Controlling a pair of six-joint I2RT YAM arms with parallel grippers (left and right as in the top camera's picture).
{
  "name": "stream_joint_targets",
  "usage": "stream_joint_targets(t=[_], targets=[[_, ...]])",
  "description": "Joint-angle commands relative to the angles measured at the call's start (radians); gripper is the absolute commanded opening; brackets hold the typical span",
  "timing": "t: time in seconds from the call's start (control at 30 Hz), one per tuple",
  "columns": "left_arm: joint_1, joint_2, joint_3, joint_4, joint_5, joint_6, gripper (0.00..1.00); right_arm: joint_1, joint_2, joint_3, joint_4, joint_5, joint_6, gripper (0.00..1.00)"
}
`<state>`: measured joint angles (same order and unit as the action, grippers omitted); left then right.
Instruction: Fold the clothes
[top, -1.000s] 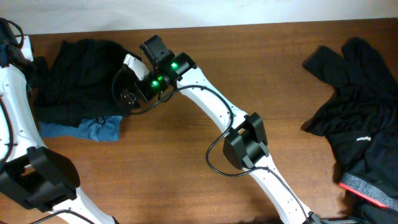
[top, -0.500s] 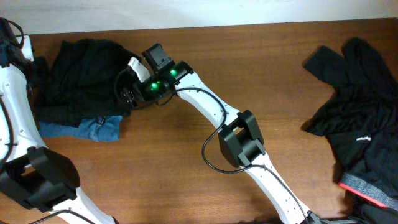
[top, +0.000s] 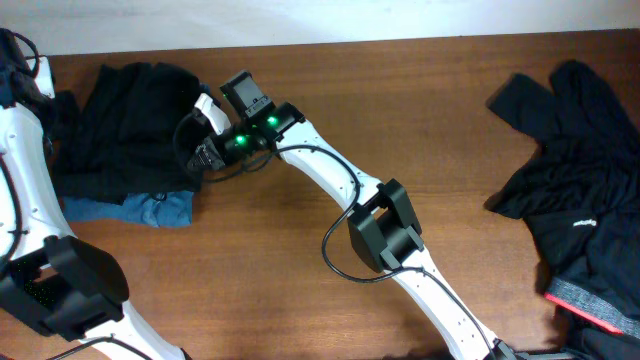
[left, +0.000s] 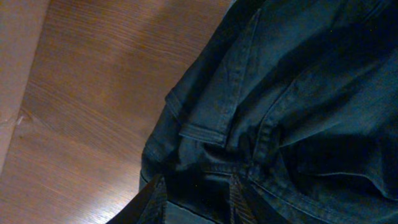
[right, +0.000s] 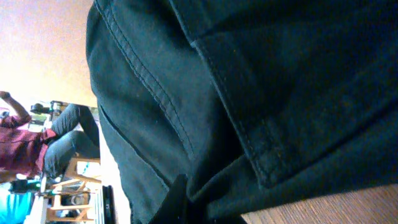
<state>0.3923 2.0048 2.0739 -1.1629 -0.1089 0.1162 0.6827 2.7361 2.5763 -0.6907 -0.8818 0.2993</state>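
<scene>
Cloth fills both wrist views, so little of either pincer shows. In the right wrist view only one dark fingertip (right: 178, 196) pokes up at the bottom edge. The stitched hem of the black trousers (right: 249, 93) creases down against it. The right pincer (top: 201, 154) is closed, pinching that hem at the near edge of the black trousers (top: 130, 115), which lie bunched just beyond its tips. From overhead its fingers are lost among black cables and black fabric.

The left pincer (top: 14, 50) is cut off by the frame's edge on the far side of the same heap. In its own camera two dark fingertips (left: 147, 205) barely clear the bottom. Seamed dark fabric (left: 280, 106) crowds between and above them, and whether they clamp it cannot be told.

A strip of blue jeans (top: 150, 208) peeks out from under the heap, just beside the right pincer. A second black pile (top: 575, 190) sprawls well away behind the right arm, partly cut off, on the wooden table (top: 420, 90).

Since a second ago the right pincer has slid a little deeper onto the trousers and shut, and its elbow has shifted slightly the same way. The garments lie as before, except that the black trousers' edge by the right pincer has been pushed in slightly.
</scene>
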Motion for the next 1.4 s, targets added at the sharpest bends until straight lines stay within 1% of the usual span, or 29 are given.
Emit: stream_joint_targets(t=[0.0,0.07,0.13,0.27,0.37,0.47,0.57,0.63,0.7,0.77,0.87,1.03,1.23,1.37], targets=[[0.003,0.002,0.005,-0.001,0.008,0.012,0.34,-0.048,-0.031,0.082,-0.01,-0.048,0.027,0.04],[0.003,0.002,0.005,0.0,0.008,0.012,0.34,-0.087,-0.071,0.156,-0.043,-0.052,0.018,0.04],[0.003,0.002,0.005,0.0,0.008,0.012,0.34,-0.139,-0.124,0.256,-0.106,-0.002,-0.013,0.04],[0.003,0.002,0.005,0.0,0.008,0.012,0.34,-0.264,-0.229,0.463,-0.313,0.216,-0.083,0.04],[0.003,0.002,0.005,0.002,0.023,0.012,0.34,-0.365,-0.299,0.568,-0.489,0.273,-0.126,0.04],[0.003,0.002,0.005,0.006,0.048,0.012,0.34,-0.441,-0.386,0.564,-0.636,0.273,-0.137,0.04],[0.003,0.002,0.005,0.011,0.084,0.012,0.34,-0.486,-0.465,0.564,-0.76,0.288,-0.226,0.04],[0.003,0.002,0.005,0.018,0.113,0.012,0.34,-0.496,-0.516,0.564,-0.811,0.357,-0.279,0.04],[0.002,0.002,0.005,0.021,0.148,0.012,0.34,-0.5,-0.563,0.564,-0.848,0.443,-0.335,0.04],[-0.003,0.002,0.005,0.02,0.195,0.012,0.34,-0.508,-0.605,0.564,-0.864,0.509,-0.341,0.04],[-0.02,0.002,0.005,0.023,0.253,0.012,0.34,-0.535,-0.64,0.564,-0.863,0.522,-0.357,0.04],[-0.059,0.002,0.005,0.029,0.251,0.013,0.34,-0.594,-0.65,0.55,-0.915,0.528,-0.401,0.04],[-0.072,0.002,0.005,0.03,0.251,0.013,0.34,-0.647,-0.657,0.547,-0.939,0.528,-0.401,0.04],[-0.072,0.002,0.005,0.036,0.25,0.013,0.34,-0.651,-0.679,0.547,-0.949,0.528,-0.4,0.04]])
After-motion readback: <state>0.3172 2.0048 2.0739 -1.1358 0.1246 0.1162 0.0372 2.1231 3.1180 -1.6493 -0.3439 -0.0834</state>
